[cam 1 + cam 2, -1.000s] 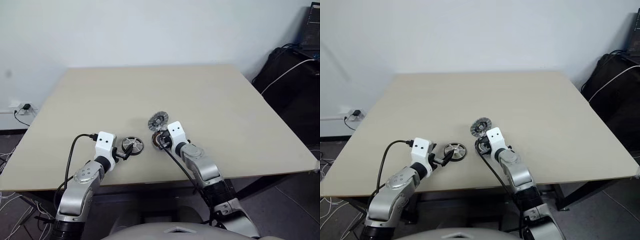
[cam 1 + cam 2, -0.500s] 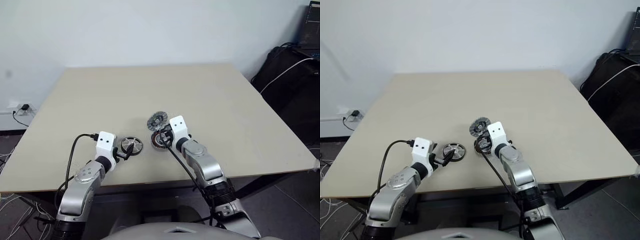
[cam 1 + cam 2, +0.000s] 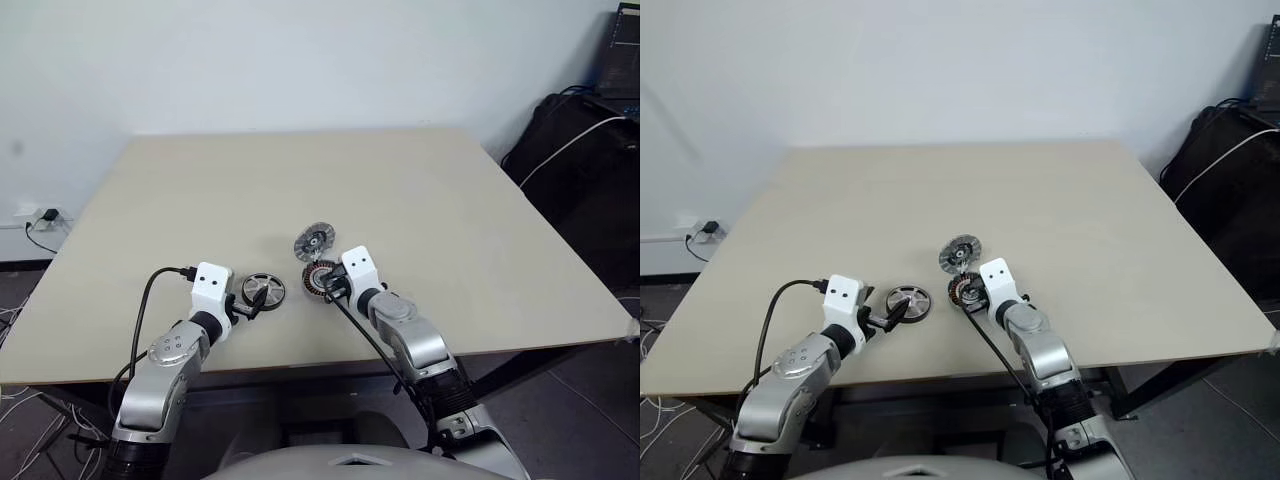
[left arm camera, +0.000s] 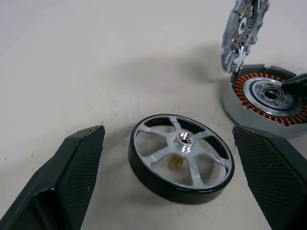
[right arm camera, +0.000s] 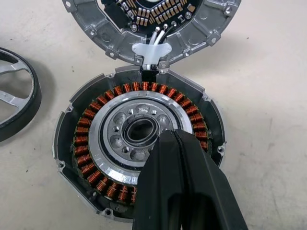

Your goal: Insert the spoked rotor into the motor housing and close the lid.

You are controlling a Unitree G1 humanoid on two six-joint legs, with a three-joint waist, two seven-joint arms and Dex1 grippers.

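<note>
The spoked rotor (image 4: 181, 155) lies flat on the table (image 3: 450, 200), a dark rim around silver spokes. My left gripper (image 4: 168, 132) is open, one finger on either side of it, not touching. Right of it sits the motor housing (image 5: 96, 158) with its copper windings around the central hole. The lid (image 5: 151, 19) stands swung open on the housing's far edge, inner face showing. My right gripper (image 5: 170, 139) is shut, its tips over the housing's hub next to the central hole. In the left eye view the rotor (image 3: 264, 288), housing (image 3: 318, 279) and lid (image 3: 314, 241) lie near the table's front.
Black bags with white cables (image 3: 590, 150) stand on the floor to the table's right. A wall socket with plugs (image 3: 45, 215) sits low on the left. The far half of the table is bare.
My right gripper reached a little forward over the housing, then drew back toward the near edge. The left gripper, rotor and lid have stayed put.
</note>
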